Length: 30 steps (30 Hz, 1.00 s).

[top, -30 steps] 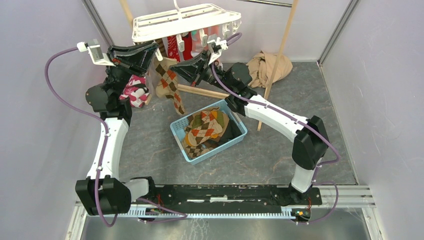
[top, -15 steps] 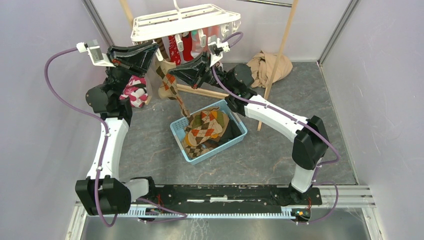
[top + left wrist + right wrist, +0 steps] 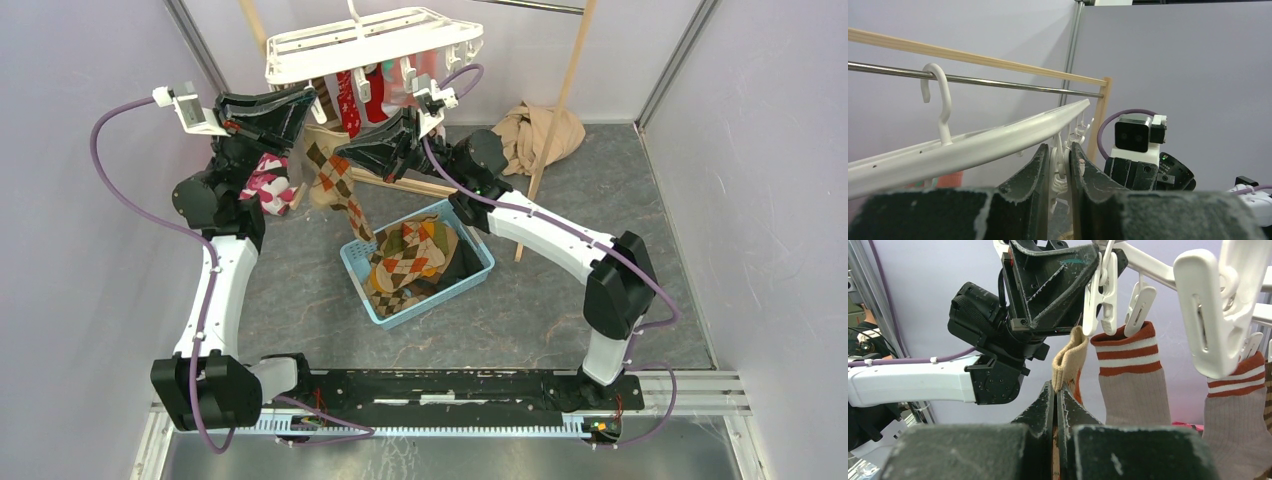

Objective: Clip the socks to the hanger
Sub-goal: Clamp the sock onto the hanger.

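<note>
From above, the left gripper (image 3: 311, 98) reaches up to the near edge of the hanger (image 3: 370, 45). The right gripper (image 3: 340, 150) sits just below and beside it. The argyle sock (image 3: 338, 190) hangs from its tips, long axis straight down toward the basket (image 3: 470, 272).

In the left wrist view, the fingers are nearly closed, squeezing a white clip (image 3: 1058, 170) under the frame.

In the right wrist view, the jaws are fully closed on the sock's cuff, whose free end stands up past the fingertips. The clip's mouth is just above and slightly right of that end, not touching it; whether the mouth gapes I can't quite tell. I judge the right hand must lift.
</note>
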{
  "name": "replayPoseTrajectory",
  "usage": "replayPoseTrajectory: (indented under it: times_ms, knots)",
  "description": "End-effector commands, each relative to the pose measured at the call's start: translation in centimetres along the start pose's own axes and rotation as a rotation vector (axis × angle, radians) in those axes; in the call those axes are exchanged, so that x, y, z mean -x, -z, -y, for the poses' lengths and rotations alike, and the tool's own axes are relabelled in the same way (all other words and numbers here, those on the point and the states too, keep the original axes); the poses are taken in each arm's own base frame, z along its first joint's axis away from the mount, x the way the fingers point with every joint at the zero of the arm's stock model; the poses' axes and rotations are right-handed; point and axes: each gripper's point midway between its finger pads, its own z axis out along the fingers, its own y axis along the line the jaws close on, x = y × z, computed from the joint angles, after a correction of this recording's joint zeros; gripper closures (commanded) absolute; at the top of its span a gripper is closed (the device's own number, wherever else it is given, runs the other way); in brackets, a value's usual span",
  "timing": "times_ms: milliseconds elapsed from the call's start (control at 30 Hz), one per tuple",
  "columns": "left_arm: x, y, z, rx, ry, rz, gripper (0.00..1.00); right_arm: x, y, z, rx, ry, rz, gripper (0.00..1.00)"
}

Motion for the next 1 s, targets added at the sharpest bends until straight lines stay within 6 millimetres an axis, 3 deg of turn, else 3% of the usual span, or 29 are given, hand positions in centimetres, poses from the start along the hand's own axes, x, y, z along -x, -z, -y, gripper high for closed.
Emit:
replayPoseTrajectory:
  times_ms: [0, 300, 967]
  knots:
    - [0.7, 0.0, 1.8, -0.059, 0.007, 0.018, 0.91, 1.2, -0.7, -0.4, 0.029, 0.01, 0.05, 1.0]
    - [0.5, 0.3, 2.0, -0.062, 0.014, 0.01, 0.91, 2.0, -1.8, 0.0, 0.055, -0.024, 0.109, 1.0]
    - [0.2, 0.3, 1.9, -0.062, 0.022, 0.002, 0.91, 3.6, -1.6, -0.3, 0.068, -0.028, 0.16, 1.0]
